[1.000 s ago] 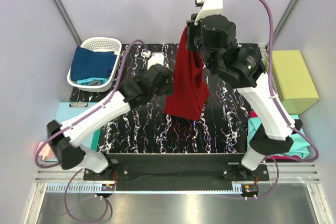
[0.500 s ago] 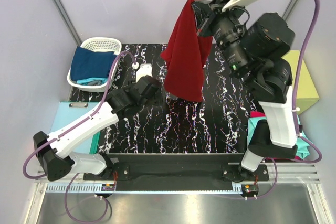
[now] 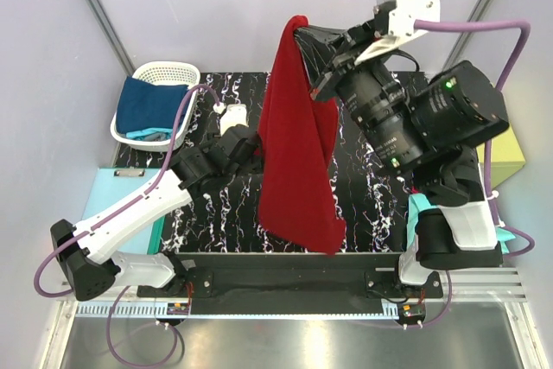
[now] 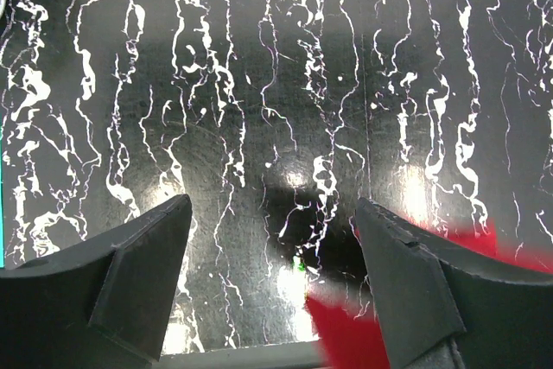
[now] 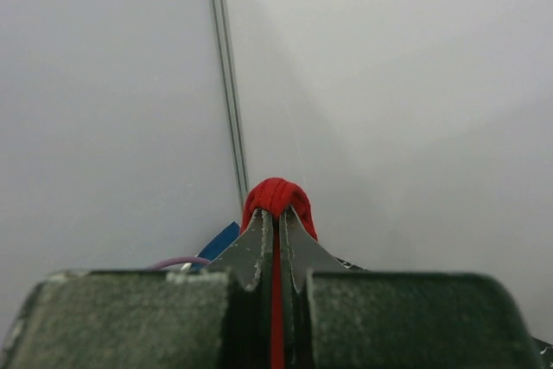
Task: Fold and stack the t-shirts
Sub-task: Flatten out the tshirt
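My right gripper (image 3: 304,34) is raised high above the table and shut on the top edge of the dark red t-shirt (image 3: 296,153), which hangs down long toward the near edge. In the right wrist view the red cloth (image 5: 276,200) bulges over the closed fingertips. My left gripper (image 3: 251,146) is open and empty, low over the black marbled table (image 3: 371,170), just left of the hanging shirt. In the left wrist view a blurred bit of red cloth (image 4: 363,334) shows between the fingers. A navy blue t-shirt (image 3: 151,103) lies in the white basket. Teal and magenta shirts (image 3: 423,206) lie at the right, mostly hidden by the arm.
The white basket (image 3: 183,69) stands at the back left. A yellow-green box (image 3: 510,149) sits at the right, partly hidden behind the right arm. A pale-blue sheet (image 3: 117,186) lies at the left edge. Grey walls enclose the table.
My right gripper has lifted the red shirt higher and nearer the camera, so it hangs longer. My left arm has drawn back slightly to the left.
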Motion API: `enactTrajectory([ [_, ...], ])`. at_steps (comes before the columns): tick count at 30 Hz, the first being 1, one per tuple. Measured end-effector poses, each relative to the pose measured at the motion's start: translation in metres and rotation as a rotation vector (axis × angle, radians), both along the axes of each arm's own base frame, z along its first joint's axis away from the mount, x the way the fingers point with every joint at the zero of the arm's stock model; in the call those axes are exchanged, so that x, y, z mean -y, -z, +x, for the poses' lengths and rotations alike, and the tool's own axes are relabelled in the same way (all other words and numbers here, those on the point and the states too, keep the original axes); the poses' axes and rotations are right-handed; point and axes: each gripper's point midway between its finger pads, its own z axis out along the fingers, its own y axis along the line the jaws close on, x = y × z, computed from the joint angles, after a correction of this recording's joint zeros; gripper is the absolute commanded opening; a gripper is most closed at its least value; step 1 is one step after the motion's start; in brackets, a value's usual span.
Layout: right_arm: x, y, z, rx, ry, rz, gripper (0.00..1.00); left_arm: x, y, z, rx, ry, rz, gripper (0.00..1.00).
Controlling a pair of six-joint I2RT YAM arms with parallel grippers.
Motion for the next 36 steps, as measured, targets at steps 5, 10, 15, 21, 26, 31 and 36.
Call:
enactTrajectory([
  [5,0.005,-0.008,-0.01,0.033,0.03,-0.01,0.0,-0.002,-0.001,0.001,0.008,-0.009,0.006,0.82],
  [10,0.007,-0.001,0.004,0.042,0.143,-0.056,0.0,-0.003,-0.005,0.004,0.016,-0.02,0.016,0.82],
  [15,0.007,0.042,0.047,0.0,0.281,-0.166,0.0,-0.006,-0.007,0.007,0.03,-0.039,0.027,0.83],
  [21,0.022,0.101,0.1,-0.092,0.419,-0.247,0.0,-0.017,-0.009,0.008,0.046,-0.097,0.043,0.83],
  [26,0.032,0.127,0.128,-0.155,0.471,-0.25,0.0,-0.031,-0.02,0.005,0.082,-0.139,0.035,0.83],
  [31,0.038,0.147,0.156,-0.211,0.485,-0.227,0.0,-0.038,-0.031,0.002,0.109,-0.151,0.017,0.83],
  [36,0.025,0.197,0.2,-0.301,0.487,-0.262,0.0,-0.039,-0.03,0.0,0.109,-0.15,0.014,0.83],
])
